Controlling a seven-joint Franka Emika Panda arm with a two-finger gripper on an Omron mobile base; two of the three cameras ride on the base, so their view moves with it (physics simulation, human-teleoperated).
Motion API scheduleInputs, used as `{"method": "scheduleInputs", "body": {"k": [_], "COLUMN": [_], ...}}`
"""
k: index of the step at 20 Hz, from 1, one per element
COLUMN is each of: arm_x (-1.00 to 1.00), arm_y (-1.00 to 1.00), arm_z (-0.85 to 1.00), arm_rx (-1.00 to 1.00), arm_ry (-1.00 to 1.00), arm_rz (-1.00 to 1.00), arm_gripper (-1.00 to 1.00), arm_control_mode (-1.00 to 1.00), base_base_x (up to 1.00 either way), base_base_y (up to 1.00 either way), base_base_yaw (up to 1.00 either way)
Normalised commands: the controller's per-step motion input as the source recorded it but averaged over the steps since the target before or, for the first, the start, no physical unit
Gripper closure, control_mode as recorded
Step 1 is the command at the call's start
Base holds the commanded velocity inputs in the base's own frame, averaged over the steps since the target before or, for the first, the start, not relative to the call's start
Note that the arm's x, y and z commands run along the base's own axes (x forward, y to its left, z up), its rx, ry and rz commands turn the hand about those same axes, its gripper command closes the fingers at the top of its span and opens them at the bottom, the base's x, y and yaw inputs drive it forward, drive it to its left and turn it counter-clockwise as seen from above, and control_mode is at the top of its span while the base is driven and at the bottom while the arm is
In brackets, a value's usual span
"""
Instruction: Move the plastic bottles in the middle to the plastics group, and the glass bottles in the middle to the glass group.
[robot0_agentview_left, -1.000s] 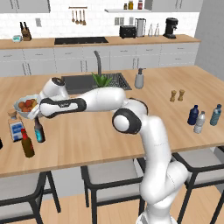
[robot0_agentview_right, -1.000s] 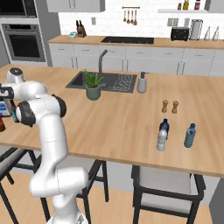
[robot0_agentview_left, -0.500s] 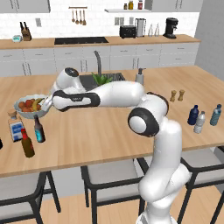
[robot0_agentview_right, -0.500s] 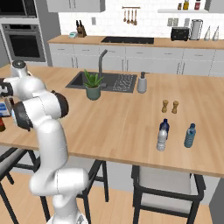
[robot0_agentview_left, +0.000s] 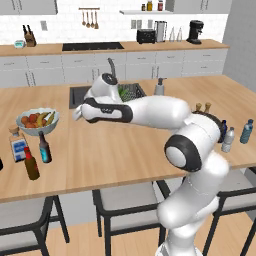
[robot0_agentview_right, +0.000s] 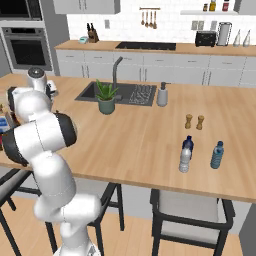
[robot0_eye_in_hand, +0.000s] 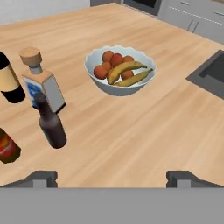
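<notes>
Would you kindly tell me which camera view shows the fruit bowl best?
The hand view: the fruit bowl is close, with bananas and round fruit distinct. The left base view shows it smaller; in the right base view I cannot make it out.

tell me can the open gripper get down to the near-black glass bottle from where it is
Probably yes. The gripper hangs open over bare counter, and the near-black glass bottle stands upright with open wood on its near side; the flat blue-labelled bottle crowds it only from behind.

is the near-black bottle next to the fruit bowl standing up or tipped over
Upright. The near-black bottle stands on its base on the counter, neck up, beside the flat blue-labelled bottle.
</notes>
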Motion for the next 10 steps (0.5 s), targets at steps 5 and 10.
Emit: {"method": "scheduleInputs", "body": {"k": [5, 10], "arm_x": [-0.21, -0.25], "arm_y": [-1.0, -1.0], "arm_z": [0.17, 0.18], "arm_rx": [0.08, 0.09], "arm_ry": [0.0, 0.0], "arm_rz": [-0.21, -0.25], "arm_gripper": [-1.0, -1.0], "arm_control_mode": [-1.0, -1.0], "base_base_x": [0.0, 0.0], "base_base_y": [0.0, 0.0], "base_base_yaw": [0.0, 0.0]}}
